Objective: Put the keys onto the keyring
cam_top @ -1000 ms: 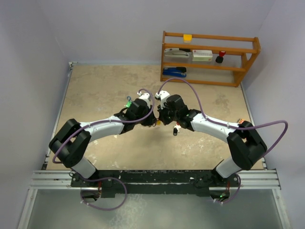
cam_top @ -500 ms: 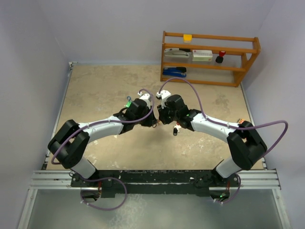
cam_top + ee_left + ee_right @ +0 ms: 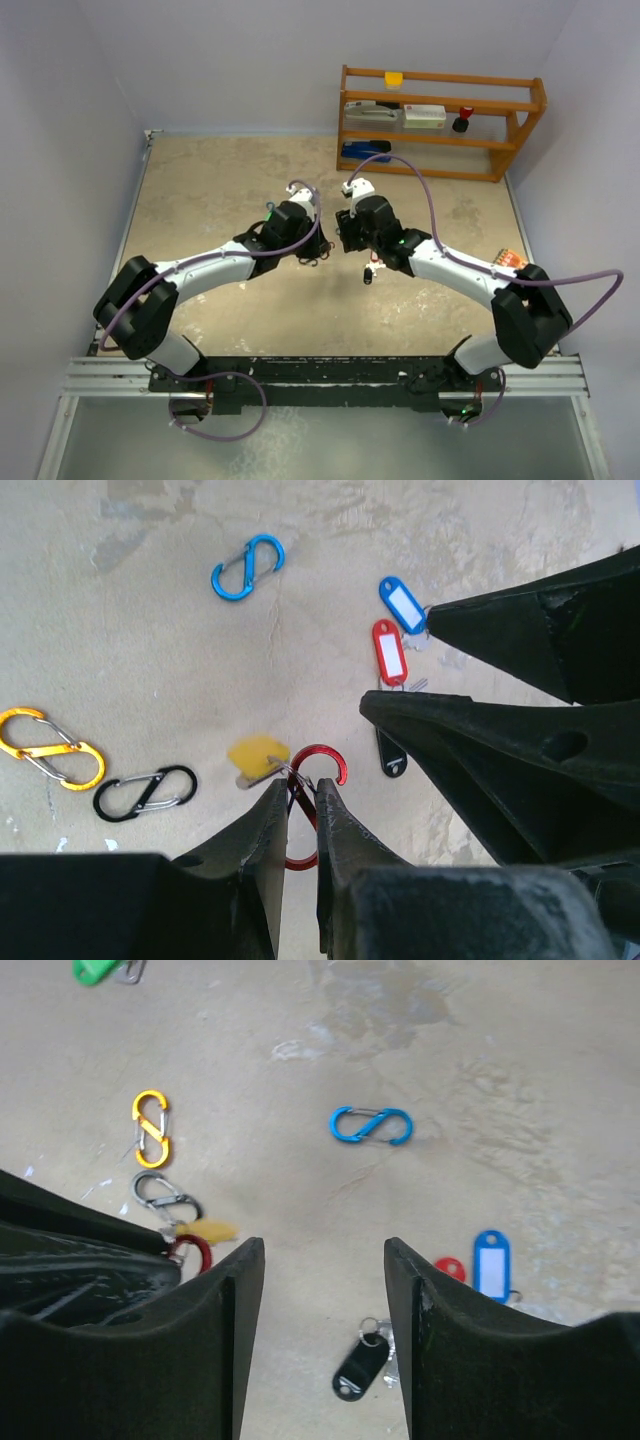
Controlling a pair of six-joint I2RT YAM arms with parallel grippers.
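One red clip (image 3: 320, 748) lies lengthwise between the closed left jaws.

The right tool (image 3: 322, 1247) has drawn away from the left tool (image 3: 300, 785) and shifted toward the wooden shelf (image 3: 440, 125), so a gap now separates them. Both elbows have swung outward, farther from the shelf.

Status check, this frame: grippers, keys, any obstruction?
Left gripper shut on red clip, yellow-tagged key at its loop. Right gripper open, empty. Black fob, blue tag, red tag loose on table. No obstruction seen.
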